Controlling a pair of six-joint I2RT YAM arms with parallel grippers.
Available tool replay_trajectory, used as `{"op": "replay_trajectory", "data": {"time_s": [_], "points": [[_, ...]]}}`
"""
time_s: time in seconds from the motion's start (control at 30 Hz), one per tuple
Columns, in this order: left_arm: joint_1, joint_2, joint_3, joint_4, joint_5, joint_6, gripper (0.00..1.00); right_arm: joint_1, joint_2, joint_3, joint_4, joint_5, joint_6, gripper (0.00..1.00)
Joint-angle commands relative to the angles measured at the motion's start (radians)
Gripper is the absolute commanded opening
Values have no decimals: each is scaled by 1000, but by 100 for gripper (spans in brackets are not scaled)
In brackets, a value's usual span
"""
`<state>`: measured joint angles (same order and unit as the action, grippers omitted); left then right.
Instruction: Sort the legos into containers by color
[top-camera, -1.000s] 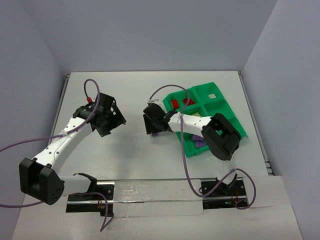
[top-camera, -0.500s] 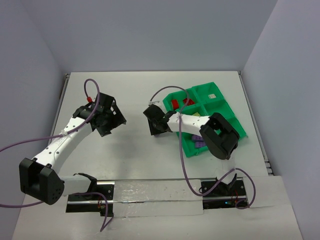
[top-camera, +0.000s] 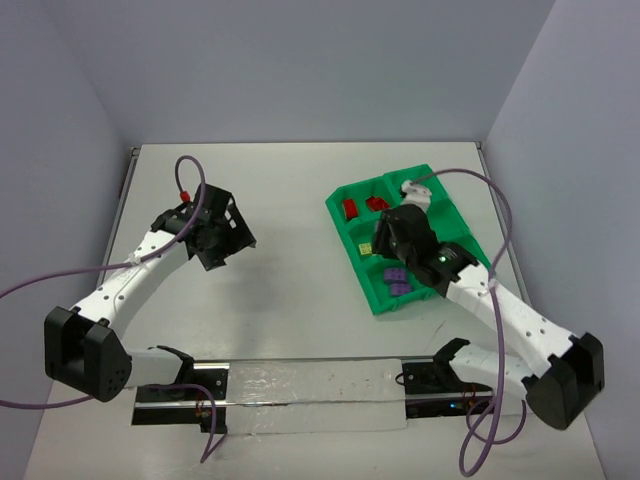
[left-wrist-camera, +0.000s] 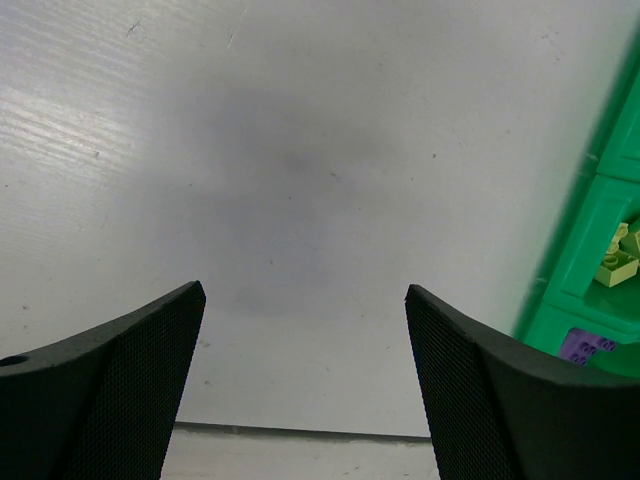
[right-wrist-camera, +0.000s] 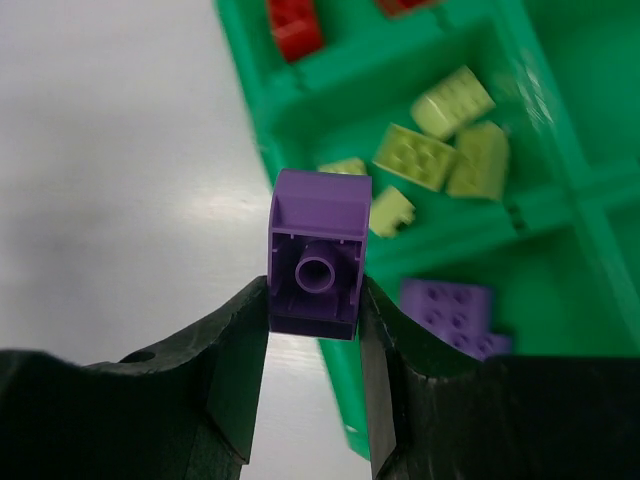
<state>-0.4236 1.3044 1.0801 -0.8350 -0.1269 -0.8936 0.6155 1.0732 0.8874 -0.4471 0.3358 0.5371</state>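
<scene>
- Legos are mostly in the green tray (right-wrist-camera: 400, 55). One purple brick (right-wrist-camera: 318, 262) is pinched in the right gripper (right-wrist-camera: 315, 300) above the tray's left rim, probably bound for the purple bricks (right-wrist-camera: 450, 305) in the near corner.
- Left gripper (left-wrist-camera: 302, 295) hangs wide and empty toward the table's (top-camera: 290, 300) left edge, likely parked clear.
- Only the right wrist view shows the grip. The top view hides the brick but shows the red bricks (top-camera: 350, 208) at the tray's far-left corner.
</scene>
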Motion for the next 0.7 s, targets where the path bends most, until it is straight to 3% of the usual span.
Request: {"op": "replay_trajectory", "data": {"time_s": [0.0,0.2,0.4,0.5,0.6,0.63,0.67], "points": [[3,23,30,53,21,37,89,-90,-144,-128,-149,66,84,8],[3,40,37,68,33,44,89,-182,-234,-247,-172,24,130,10],[3,52,30,85,46,50,89,-201,-189,-254,-131,-4,109,11],[3,59,21,88,30,45,88,-216,-165,-245,-116,-6,98,17],[3,56,18,94,26,44,88,-223,-167,-246,-114,-12,100,36],[3,55,20,94,24,45,88,-223,-173,-254,-114,-15,104,55],[3,58,23,88,21,45,88,-224,-176,-255,-119,-14,107,64]]}}
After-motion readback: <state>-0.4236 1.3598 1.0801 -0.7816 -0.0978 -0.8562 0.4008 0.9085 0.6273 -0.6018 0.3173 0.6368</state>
